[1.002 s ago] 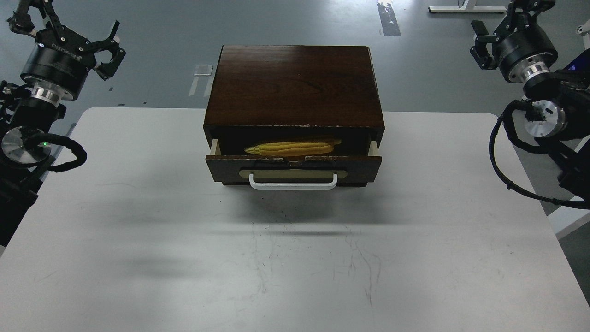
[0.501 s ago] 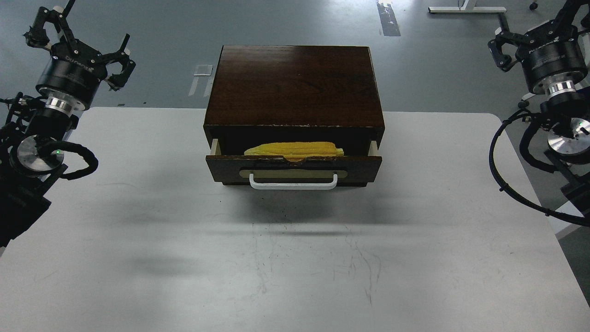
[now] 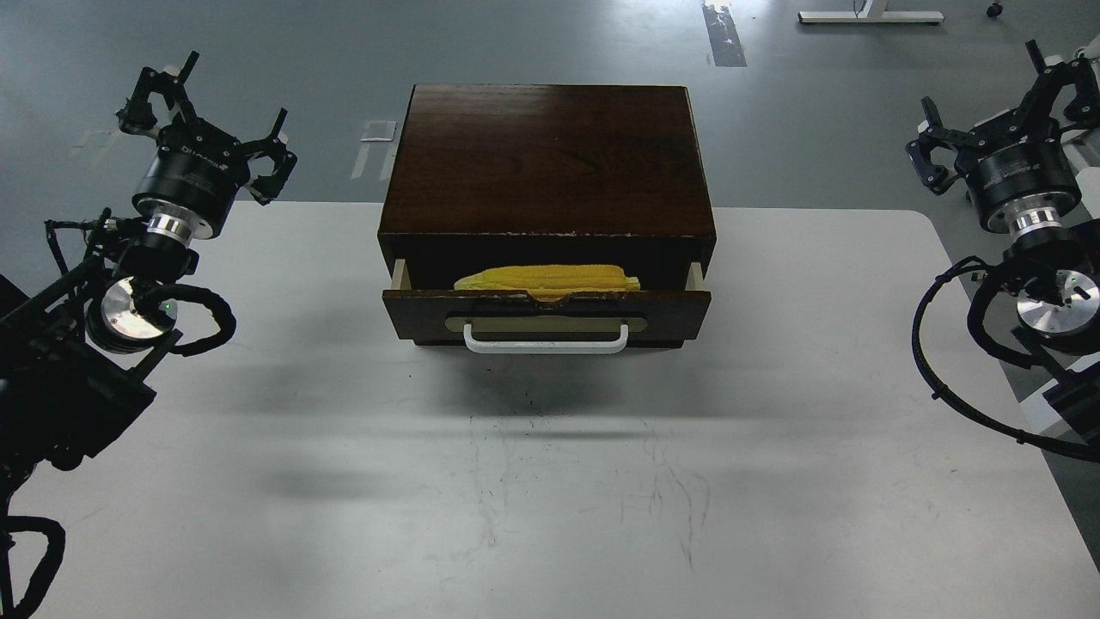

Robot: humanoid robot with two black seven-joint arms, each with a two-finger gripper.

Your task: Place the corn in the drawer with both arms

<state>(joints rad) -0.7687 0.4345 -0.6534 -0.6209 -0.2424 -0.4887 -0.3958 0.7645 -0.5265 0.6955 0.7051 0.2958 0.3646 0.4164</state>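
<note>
The yellow corn (image 3: 547,278) lies lengthwise inside the drawer (image 3: 546,315), which is pulled partly out of the dark wooden box (image 3: 548,159). The drawer front carries a white bar handle (image 3: 546,339). My left gripper (image 3: 204,107) is open and empty, raised at the table's far left corner, well left of the box. My right gripper (image 3: 1001,107) is open and empty, raised beyond the table's far right corner, well right of the box.
The white table (image 3: 550,481) stretches in front of the box, marked with light scratches. Grey floor lies behind it, with a white stand base (image 3: 868,15) at the far right.
Both arms have moved down: the left gripper shifted right toward the table, the right gripper swung lower. The corn settled slightly inside the drawer; the drawer itself has not moved.
</note>
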